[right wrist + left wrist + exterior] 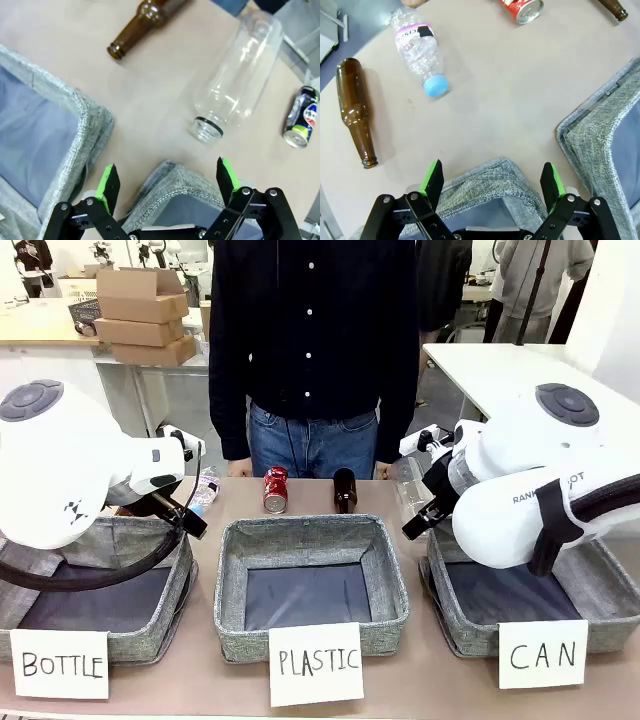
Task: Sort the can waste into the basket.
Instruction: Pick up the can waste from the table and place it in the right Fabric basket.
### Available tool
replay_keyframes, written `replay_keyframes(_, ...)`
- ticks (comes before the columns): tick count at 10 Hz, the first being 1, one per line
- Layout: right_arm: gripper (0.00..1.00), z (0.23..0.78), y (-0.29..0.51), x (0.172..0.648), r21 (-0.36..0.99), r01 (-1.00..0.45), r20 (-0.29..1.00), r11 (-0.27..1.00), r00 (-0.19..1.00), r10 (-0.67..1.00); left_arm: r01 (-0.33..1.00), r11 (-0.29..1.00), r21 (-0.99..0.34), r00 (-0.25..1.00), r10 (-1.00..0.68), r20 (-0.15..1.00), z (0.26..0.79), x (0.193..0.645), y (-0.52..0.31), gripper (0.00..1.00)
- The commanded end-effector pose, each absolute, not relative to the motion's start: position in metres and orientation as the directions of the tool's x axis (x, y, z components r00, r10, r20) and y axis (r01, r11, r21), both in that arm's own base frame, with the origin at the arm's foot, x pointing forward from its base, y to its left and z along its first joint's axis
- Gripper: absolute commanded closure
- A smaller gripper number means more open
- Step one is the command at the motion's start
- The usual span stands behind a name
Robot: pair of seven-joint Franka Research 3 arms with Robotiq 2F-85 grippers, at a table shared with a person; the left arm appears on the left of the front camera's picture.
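The left arm (pixel 60 460) bends in over the left side of the desk (pixel 205 680), the right arm (pixel 540 480) over its right side. The left end effector (pixel 492 167) and right end effector (pixel 167 165) point down at the desk, jaws spread wide, empty.

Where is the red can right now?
In the front view, the red can sits just beyond the PLASTIC basket, left of a brown glass bottle.

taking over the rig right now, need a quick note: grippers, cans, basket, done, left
Left gripper: open, empty.
Right gripper: open, empty, above a corner of the CAN basket.
Red can: lying on the table, far side, beyond the PLASTIC basket.
Dark can: lying on the table beside a clear bottle.
Done: nothing; no can seen in the CAN basket.
Left: both cans.
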State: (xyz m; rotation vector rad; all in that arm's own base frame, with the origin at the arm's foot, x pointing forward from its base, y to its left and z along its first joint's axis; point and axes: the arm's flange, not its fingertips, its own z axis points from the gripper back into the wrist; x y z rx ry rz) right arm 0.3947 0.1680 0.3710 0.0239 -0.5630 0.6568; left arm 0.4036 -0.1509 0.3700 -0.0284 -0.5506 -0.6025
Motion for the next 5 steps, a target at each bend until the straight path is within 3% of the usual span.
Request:
replay_keyframes(1,0.00,0.3711,0.1680,0.3947,-0.153,-0.584,0.503,0.797,0.648,0.571,0.545,0.828,0.132,0.685,-0.530,0.500,0.3701,0.4036,-0.1509,0.00)
replay_keyframes(5,0.00,0.3711,0.1680,0.3947,-0.153,-0.584,0.503,0.797,0.648,0.571,0.545,0.828,0.132,0.685,-0.530,0.500,0.3701,0.4036,-0.1509,0.00)
